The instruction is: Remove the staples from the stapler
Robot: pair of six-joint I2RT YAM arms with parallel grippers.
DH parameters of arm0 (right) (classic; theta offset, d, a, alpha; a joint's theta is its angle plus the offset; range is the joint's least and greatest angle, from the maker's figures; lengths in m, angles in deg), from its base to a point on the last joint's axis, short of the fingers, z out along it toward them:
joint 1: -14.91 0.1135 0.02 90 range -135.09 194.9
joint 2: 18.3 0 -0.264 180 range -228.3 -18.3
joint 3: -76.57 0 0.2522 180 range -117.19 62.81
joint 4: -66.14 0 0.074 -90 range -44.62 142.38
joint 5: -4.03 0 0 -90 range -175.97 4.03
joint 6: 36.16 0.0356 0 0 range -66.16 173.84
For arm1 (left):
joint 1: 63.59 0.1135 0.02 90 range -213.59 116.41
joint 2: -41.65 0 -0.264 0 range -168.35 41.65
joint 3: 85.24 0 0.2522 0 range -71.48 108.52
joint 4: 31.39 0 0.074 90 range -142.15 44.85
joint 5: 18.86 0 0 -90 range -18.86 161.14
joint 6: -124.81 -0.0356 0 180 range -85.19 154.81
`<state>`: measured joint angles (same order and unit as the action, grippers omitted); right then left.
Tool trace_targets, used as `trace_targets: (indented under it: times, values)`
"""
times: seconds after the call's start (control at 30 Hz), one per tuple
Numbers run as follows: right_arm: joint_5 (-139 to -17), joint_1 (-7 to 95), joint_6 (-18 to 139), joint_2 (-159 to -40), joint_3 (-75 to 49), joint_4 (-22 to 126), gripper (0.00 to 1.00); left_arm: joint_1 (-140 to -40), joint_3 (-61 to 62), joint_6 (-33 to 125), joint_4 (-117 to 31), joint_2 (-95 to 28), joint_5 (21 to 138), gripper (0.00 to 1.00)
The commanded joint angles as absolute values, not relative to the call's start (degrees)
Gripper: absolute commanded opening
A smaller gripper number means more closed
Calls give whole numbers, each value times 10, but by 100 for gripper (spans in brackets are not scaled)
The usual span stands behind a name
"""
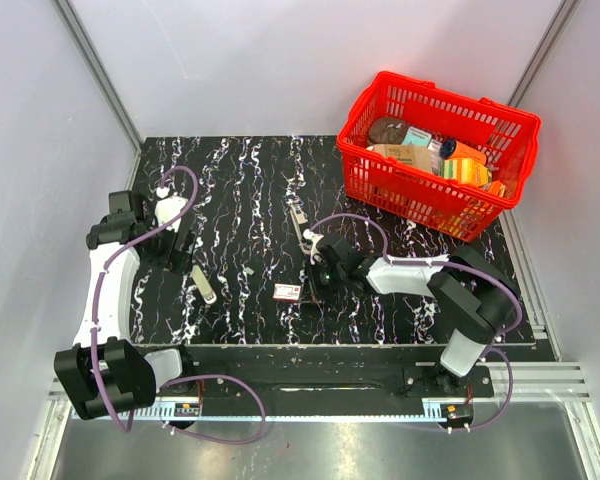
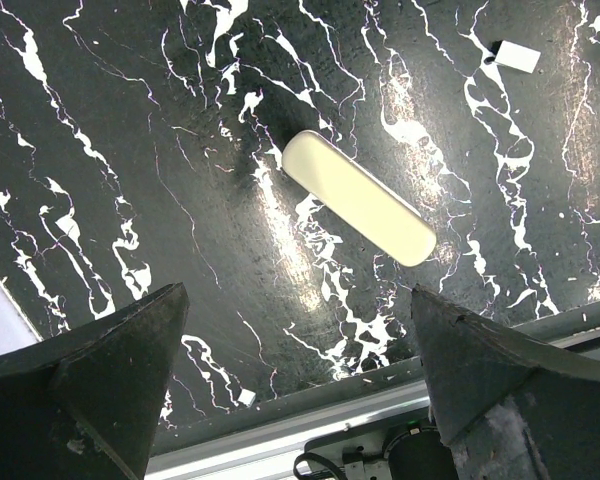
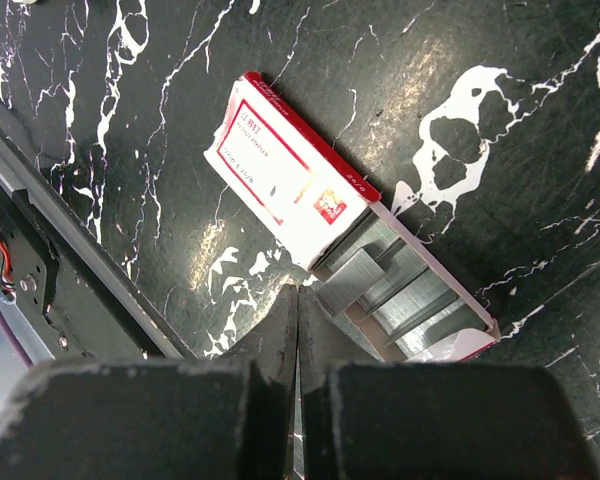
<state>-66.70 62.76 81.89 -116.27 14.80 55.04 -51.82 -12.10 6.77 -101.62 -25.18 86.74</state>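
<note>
Hovering, left jaws gape over a pale bar (image 2: 358, 197) while right jaws press together beside the box (image 3: 285, 175).

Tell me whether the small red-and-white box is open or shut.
Open: the box has its tray slid out, silver staple strips showing inside.

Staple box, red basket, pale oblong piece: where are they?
staple box (image 3: 277, 172): right wrist view, printed top face.
red basket (image 1: 400, 190): top external view, near wall.
pale oblong piece (image 2: 358, 197): left wrist view, its middle.
</note>
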Motion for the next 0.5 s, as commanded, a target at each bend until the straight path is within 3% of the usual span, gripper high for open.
trace_targets:
  times: [0.0,0.47]
  values:
    - [-646,614,812,-1170,130,553,0,-517,-127,58,-1000,-236,864,99]
    - [-607,603,800,-1141,150,581,0,-519,-133,55,-1001,-227,867,99]
